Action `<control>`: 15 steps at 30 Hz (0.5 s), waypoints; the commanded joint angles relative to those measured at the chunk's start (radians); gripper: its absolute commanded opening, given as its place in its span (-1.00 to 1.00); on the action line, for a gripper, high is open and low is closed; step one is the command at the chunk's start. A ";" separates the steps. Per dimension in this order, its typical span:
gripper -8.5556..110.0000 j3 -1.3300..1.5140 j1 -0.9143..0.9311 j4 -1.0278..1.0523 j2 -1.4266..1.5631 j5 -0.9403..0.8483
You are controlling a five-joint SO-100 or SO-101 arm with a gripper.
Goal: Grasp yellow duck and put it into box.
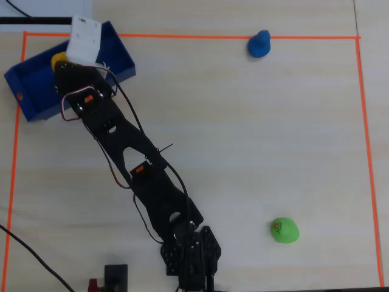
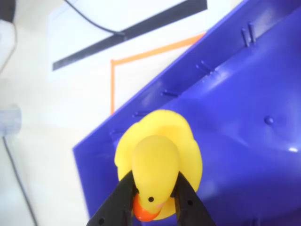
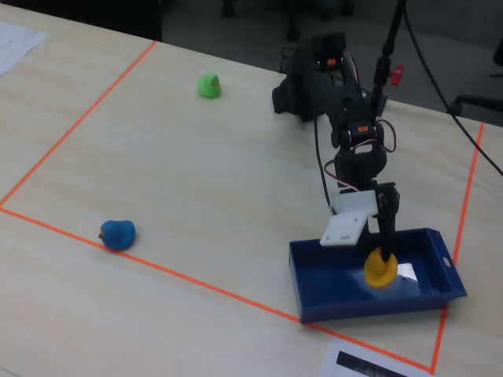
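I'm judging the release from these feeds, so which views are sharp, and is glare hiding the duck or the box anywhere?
Wrist view: the yellow duck is sharp between the gripper fingers; the box floor shows small highlights, and the background looks washed out. Fixed view: a bright glare patch on the box floor beside the duck, which is still readable. Overhead view: evenly lit, slightly soft; the arm hides most of the duck.

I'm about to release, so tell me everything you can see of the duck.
The duck is a small, rounded toy of glossy yellow, rubber-like material, with an orange beak and a black eye dot at the bottom of the wrist view. The tool is shut on its head, a black finger on either side. In the fixed view it hangs inside the box, low over the floor; whether it touches the floor cannot be told. In the overhead view the arm covers most of it.
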 commanded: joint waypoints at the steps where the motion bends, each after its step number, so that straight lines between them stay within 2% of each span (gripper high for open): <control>1: -0.85 -0.143 0.000 0.017 -0.034 -0.046; 6: -0.73 -0.156 0.023 -0.029 -0.083 -0.213; 15: -0.60 -0.187 0.071 -0.057 -0.098 -0.364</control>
